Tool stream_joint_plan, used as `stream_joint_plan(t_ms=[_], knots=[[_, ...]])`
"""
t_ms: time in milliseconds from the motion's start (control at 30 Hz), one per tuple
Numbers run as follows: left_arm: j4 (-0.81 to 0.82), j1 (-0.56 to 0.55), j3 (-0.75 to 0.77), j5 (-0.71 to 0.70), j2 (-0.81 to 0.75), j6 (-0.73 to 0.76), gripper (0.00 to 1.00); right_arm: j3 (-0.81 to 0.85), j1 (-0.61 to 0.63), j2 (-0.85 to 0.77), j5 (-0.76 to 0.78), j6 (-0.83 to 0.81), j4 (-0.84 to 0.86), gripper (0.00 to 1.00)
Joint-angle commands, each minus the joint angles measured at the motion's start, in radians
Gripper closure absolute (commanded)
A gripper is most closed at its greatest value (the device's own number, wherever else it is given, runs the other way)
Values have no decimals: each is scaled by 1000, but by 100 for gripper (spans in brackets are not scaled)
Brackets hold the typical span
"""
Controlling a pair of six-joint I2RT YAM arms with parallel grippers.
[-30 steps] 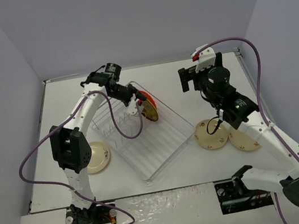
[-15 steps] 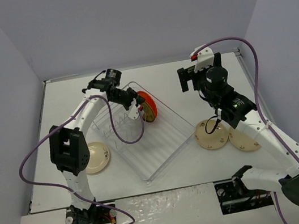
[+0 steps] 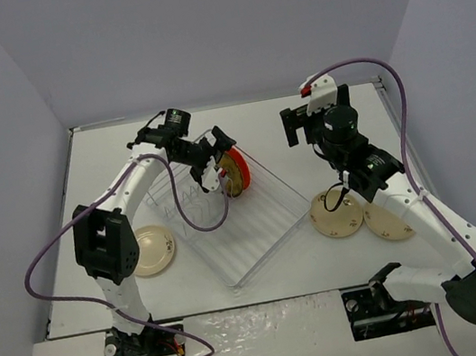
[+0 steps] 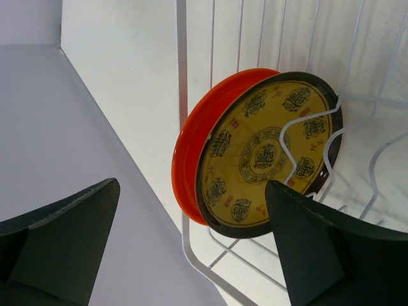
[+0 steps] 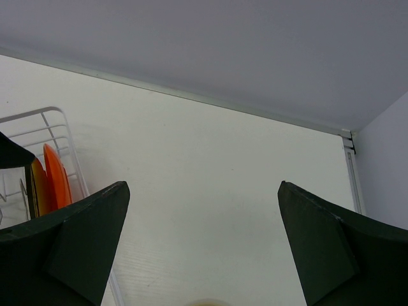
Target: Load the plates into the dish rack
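The enclosure walls [image 3: 196, 39] are plain grey. The table [image 3: 305, 144] is white, smooth and matte. The dish rack [image 3: 254, 244] lies angled at centre-left. At its far end, the orange-red plate [image 4: 190, 150] and the mustard plate [image 4: 264, 156] stand on edge, touching. One cream plate [image 3: 154, 249] lies flat left of the rack, and two cream plates [image 3: 337, 214] lie right of it. The plates are probably rigid, glazed, slippery and chip-prone, so grip them at the rim. The left pincer [image 3: 214, 156] has its jaws apart, straddling the racked pair and holding nothing. The right pincer [image 5: 204, 185] has its jaws apart and is empty, over the far right of the table.
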Motion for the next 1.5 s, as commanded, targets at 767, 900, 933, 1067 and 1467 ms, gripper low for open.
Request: stream_joint_plan(t_ms=[767,900,933,1067,1467], knots=[[895,24,22,-1258,-303,-2131,3,-252,-324,-87,-182,941,-423,0],[759,170,-150,-1229,-401,-2425,3,-394,-330,-166,-224,1060,-498,0],[727,221,-196,-1185,-424,-2500,3,-411,-332,-193,-221,1080,-530,0],[745,398,-369,-1046,-493,-2678,3,-445,-332,-343,-174,1192,-659,0],[647,410,-466,-1085,-469,-2638,3,-599,-333,-405,-159,1330,-726,0]])
